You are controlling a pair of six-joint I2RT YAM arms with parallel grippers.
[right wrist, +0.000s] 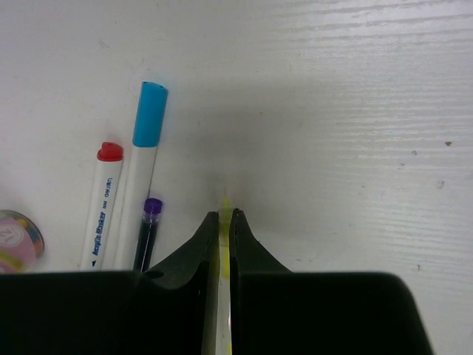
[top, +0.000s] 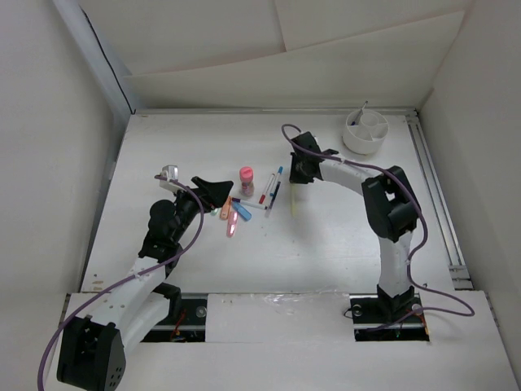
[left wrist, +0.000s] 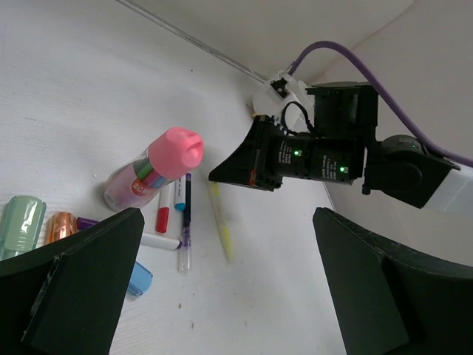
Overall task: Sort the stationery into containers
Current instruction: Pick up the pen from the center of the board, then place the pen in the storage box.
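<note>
L gripper (top: pixel 218 189): jaws spread wide, nothing betw. them, its fingers (left wrist: pixel 81 281) above the table (top: pixel 326 252). The stubby highlighters lie flat right around its tips. Green highlighter (left wrist: pixel 21 225) and orange highlighter (left wrist: pixel 60 225) are side by side next to one finger. Blue highlighter (left wrist: pixel 139 279) is just past them, and pink highlighter (top: pixel 233 226) is a little nearer the arm bases.

Just beyond the tips stands the pink-capped bottle (top: pixel 246 180), upright, w/ a clear body and coloured bits inside, prob. small pens but too small to tell.

On the far side of the bottle, betw. it and the R gripper (right wrist: pixel 223 216), three thin pens lie roughly parallel and close together: red-capped pen (right wrist: pixel 103 200), blue-capped pen (right wrist: pixel 144 170) and dark pen w/ purple tip (right wrist: pixel 146 237). They are just beside the R fingers, not touching them.

R gripper points down at the table, jaws pinched nearly together on the yellow pen (right wrist: pixel 224 255). Only a thin yellow sliver shows betw. the fingers. In the L wrist view this pen is blurred, sloping down from the tips; can't tell if its lower end touches the table.

Well beyond the R gripper, near the far R corner, sits the round white cup (top: pixel 358 148), divided into compartments. One thin pen w/ blue (top: pixel 361 114) stands in a far compartment.
</note>
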